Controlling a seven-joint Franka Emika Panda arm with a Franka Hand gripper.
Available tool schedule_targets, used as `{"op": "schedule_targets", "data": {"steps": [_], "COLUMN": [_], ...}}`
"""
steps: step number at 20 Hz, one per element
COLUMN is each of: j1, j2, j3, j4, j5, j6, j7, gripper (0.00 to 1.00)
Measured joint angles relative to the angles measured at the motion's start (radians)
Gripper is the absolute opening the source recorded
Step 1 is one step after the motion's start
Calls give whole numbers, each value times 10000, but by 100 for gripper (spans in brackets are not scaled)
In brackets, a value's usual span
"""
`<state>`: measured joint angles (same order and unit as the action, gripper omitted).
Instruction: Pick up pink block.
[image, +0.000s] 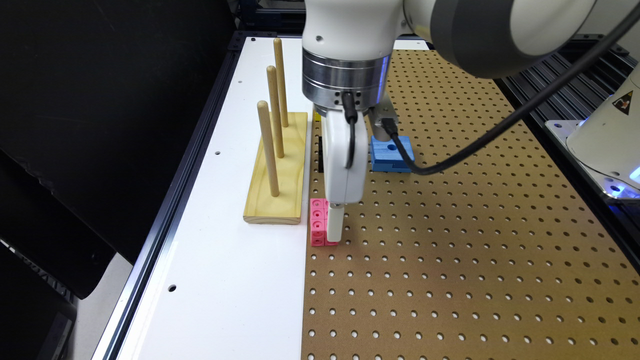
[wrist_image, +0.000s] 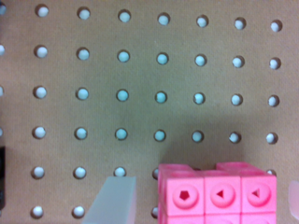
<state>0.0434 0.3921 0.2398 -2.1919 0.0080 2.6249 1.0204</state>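
The pink block (image: 317, 223) stands on the brown pegboard (image: 450, 250), close to the seam with the white board. My gripper (image: 334, 227) has come down at the block, its white finger reaching almost to the pegboard on the side of the block toward the exterior view's right. In the wrist view the pink block (wrist_image: 217, 193) lies between my gripper's (wrist_image: 203, 205) two pale fingers. One finger (wrist_image: 114, 200) and the other finger (wrist_image: 294, 198) each stand a small gap away from the block. The gripper is open and touches nothing.
A wooden base with three upright dowels (image: 277, 170) stands on the white board (image: 220, 280) just beside the block. A blue block (image: 391, 155) lies behind the gripper. A black cable (image: 480, 140) hangs off the wrist. A robot base (image: 607, 135) sits at the exterior view's right edge.
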Motion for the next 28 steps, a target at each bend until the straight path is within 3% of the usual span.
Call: {"op": "schedule_targets", "data": {"steps": [7,11,14,15,22,28], "j1": [6,3,5,1,-5,-7], "j2": [106,775,969,991,990,803], "j3": [0,-29,-36,-32,-30,-99], "j4": [108,186,389,404,400,371], "j5": [-5,-145,-193,-214,-215,-222], "j6": [21,526,535,544,540,317], "j7": [0,7,26,37,37,38], "gripper": [100,100,100,0,0,0]}}
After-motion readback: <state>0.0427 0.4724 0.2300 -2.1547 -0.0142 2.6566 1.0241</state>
